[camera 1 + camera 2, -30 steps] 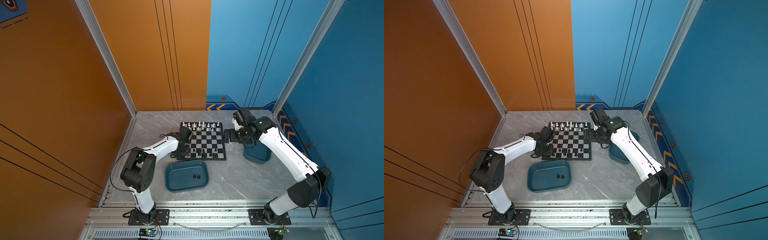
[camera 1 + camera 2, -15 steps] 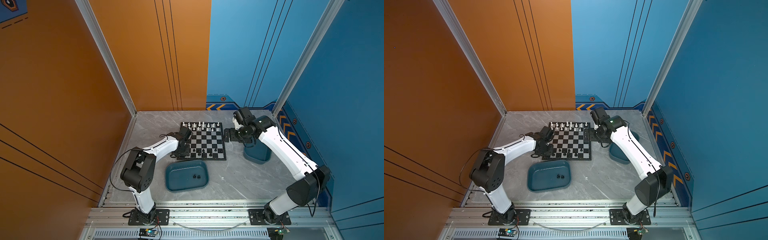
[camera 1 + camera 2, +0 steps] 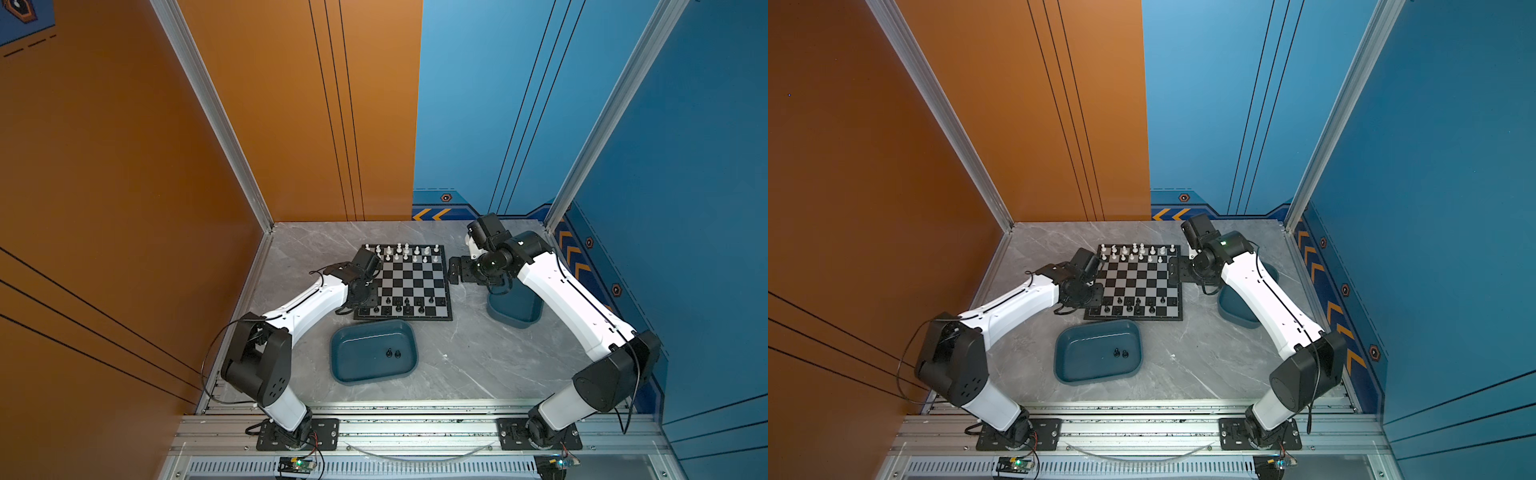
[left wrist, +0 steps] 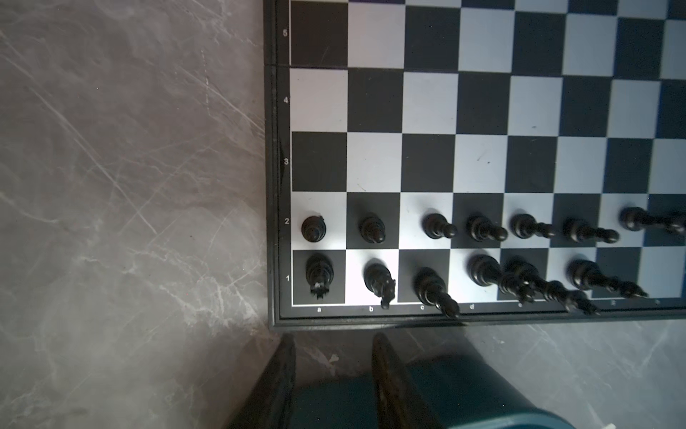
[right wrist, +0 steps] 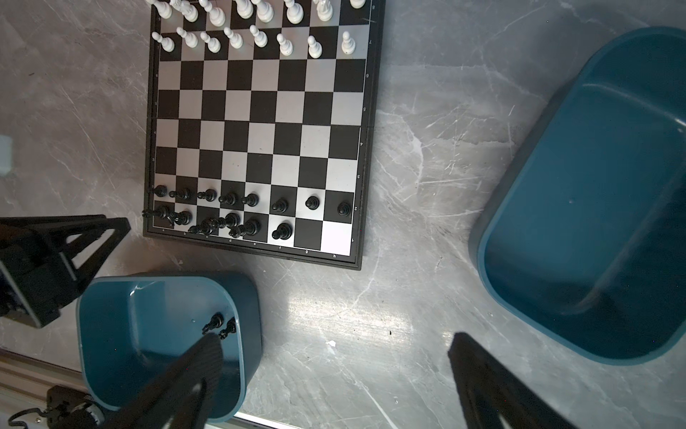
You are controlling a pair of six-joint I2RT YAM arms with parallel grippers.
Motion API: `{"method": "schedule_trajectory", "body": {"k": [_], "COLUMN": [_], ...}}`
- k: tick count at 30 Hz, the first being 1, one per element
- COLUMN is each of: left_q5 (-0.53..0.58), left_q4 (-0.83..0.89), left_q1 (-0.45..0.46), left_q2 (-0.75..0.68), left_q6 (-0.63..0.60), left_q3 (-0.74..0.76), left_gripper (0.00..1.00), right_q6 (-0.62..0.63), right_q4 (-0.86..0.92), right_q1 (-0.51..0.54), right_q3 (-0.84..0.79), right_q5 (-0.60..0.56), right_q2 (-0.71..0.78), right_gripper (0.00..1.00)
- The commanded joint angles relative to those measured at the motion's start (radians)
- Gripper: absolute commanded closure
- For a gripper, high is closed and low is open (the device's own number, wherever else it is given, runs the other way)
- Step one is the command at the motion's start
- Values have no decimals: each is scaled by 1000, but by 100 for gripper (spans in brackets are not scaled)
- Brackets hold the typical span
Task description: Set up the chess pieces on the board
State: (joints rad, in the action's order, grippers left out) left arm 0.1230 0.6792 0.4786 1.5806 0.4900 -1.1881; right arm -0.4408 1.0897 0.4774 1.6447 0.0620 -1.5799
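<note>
Flat black-and-silver chequered chessboard (image 3: 411, 278) lies on grey marble tabletop (image 3: 469, 357). White plastic chessmen (image 3: 406, 252) stand on far two rows, glossy black chessmen (image 3: 398, 305) on near two. Two more black pieces (image 3: 392, 353) sit in near teal plastic tray (image 3: 345, 370). Left fingers (image 4: 389, 382) narrowly apart, empty, just off board's near left corner. Right fingers (image 5: 202, 356) wide, empty, above tabletop.

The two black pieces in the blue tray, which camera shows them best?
The right wrist view: the two black pieces look biggest there, side by side in the blue tray. In both top views they are only tiny dark dots. The left wrist view shows just a bit of tray, no pieces.
</note>
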Motion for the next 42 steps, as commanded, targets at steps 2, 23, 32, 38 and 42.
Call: {"method": "schedule_trajectory", "body": {"k": [2, 23, 32, 38, 42], "left_q5": [52, 59, 50, 90, 102], "left_q4": [50, 198, 225, 218, 218], "left_q1": [7, -18, -5, 26, 25], "left_q2": [-122, -760, -849, -898, -893], "left_q6": [59, 156, 209, 217, 185], "left_q3": [77, 425, 458, 477, 453], "left_gripper": [63, 56, 55, 55, 53], "right_q6": [14, 1, -34, -77, -94], "right_q4": [12, 37, 41, 20, 5], "right_q1": [31, 397, 509, 542, 556], "right_q3": [-23, 90, 184, 179, 178], "right_q5": [18, 58, 49, 69, 75], "right_q2": [40, -203, -402, -462, -480], "right_gripper": [32, 50, 47, 56, 57]}}
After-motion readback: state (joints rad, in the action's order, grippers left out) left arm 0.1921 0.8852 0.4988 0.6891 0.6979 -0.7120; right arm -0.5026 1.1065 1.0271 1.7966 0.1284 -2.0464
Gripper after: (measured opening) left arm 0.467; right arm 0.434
